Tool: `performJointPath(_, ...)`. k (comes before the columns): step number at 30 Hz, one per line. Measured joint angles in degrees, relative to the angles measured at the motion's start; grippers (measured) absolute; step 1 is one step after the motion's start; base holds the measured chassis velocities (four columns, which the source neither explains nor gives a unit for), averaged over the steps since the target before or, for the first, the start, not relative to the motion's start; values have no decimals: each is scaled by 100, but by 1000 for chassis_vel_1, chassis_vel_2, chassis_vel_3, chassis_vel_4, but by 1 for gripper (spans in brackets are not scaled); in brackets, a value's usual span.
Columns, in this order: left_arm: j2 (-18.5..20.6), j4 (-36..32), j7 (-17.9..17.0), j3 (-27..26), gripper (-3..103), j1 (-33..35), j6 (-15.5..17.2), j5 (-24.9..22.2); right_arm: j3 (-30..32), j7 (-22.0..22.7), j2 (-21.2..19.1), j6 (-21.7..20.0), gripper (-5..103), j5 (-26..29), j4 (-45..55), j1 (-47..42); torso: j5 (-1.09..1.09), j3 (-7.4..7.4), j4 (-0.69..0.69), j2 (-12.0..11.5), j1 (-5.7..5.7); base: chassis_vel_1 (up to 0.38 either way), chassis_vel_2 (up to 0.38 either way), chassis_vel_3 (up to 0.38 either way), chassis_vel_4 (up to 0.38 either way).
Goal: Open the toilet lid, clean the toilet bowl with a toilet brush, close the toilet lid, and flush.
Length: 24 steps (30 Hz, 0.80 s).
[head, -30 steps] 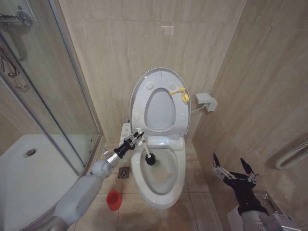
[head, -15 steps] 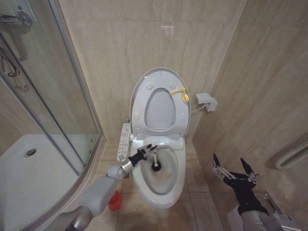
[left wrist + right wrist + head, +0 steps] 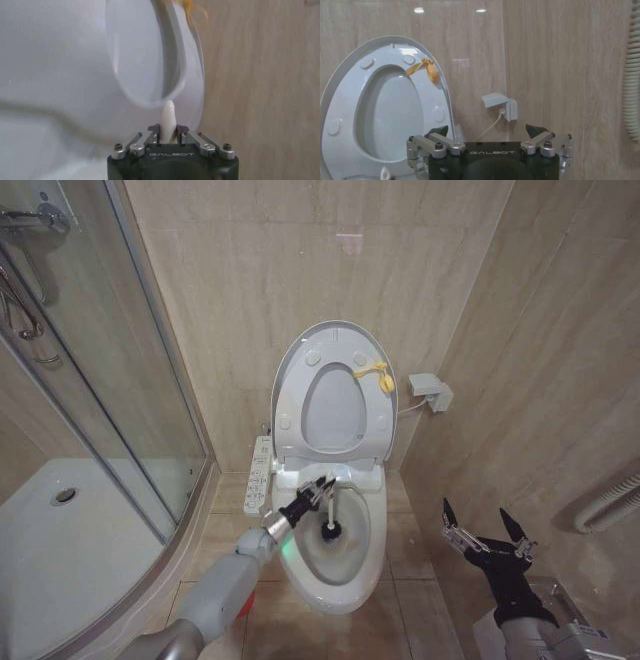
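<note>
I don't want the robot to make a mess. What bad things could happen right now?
The left gripper pinches the toilet brush by the thin tip of its handle, so it might slip or twist while scrubbing. The bristles sit down inside the toilet bowl, near the water, so a quick stroke could flick water onto the floor. The toilet lid stands upright just behind the arm; a bump could tip it down. The right gripper waits open, off to the side.

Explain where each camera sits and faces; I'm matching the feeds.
Head: high, facing down at white ceramic toilet bowl; left end effector holding white-stick toilet brush, right end effector parked open.
Left wrist: looks past its end effector toward raised white oval plastic toilet lid.
Right wrist: behind its end effector, facing the wall.
All share the lid.
</note>
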Motion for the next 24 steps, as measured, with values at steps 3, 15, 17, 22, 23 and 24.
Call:
performJointPath(3, -99, -78, -120, -73, 22, -1, -38, -67, 0, 0, 0, 0, 100, 0, 0, 0, 0, 0, 0, 0, 0, 0, 0, 0, 0)
performJointPath(15, -570, 449, 113, -327, 22, 247, -326, -137, 0, 0, 0, 0, 100, 0, 0, 0, 0, 0, 2, 0, 0, 0, 0, 0, 0)
performJointPath(17, -603, 501, 137, -363, 22, 268, -356, -107, 0, 0, 0, 0, 100, 0, 0, 0, -1, -1, 1, 0, 0, 0, 0, 0, 0)
performJointPath(22, -621, 489, 152, -456, 22, 312, -512, 193, 0, 0, 0, 0, 100, 0, 0, 0, 0, 0, 4, 0, 0, 0, 0, 0, 0)
performJointPath(23, -645, 460, 118, -463, 22, 295, -537, 211, 0, 0, 0, 0, 100, 0, 0, 0, 1, 0, 4, 0, 0, 0, 0, 0, 0)
performJointPath(24, -697, 430, 81, -488, 22, 263, -572, 216, 0, 0, 0, 0, 100, 0, 0, 0, 0, 0, 3, 0, 0, 0, 0, 0, 0)
